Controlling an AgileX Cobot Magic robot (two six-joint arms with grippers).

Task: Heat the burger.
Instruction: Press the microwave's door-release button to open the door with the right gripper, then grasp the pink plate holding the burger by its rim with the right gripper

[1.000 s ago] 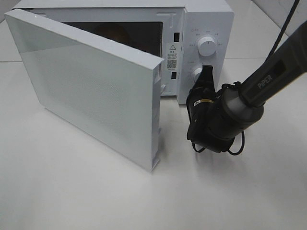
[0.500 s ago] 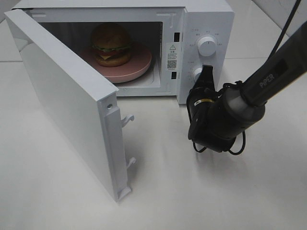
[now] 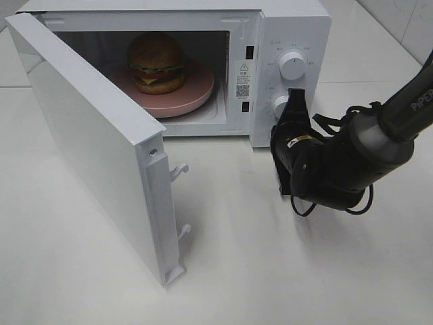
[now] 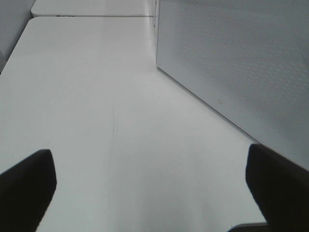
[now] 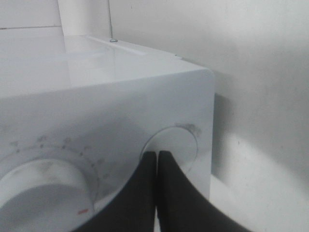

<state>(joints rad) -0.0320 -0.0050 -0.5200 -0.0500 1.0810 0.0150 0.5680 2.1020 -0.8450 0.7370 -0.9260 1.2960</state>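
Note:
The burger, with its golden-brown bun, lettuce and cheese, stands on a pink plate inside the white microwave. The microwave door hangs wide open to the left. My right gripper is shut, its tips pressed together right at the lower knob. In the right wrist view the shut fingers point at that knob, with the upper knob beside it. My left gripper is open and empty over the table, beside the door's outer face. It is out of the high view.
The open door juts far out over the front left of the white table. Its latch hooks stick out from the door's edge. The right arm reaches in from the right.
The door swung from half open to wide open, which uncovered the burger. My right arm has shifted a little to the right, with its gripper still at the lower knob.

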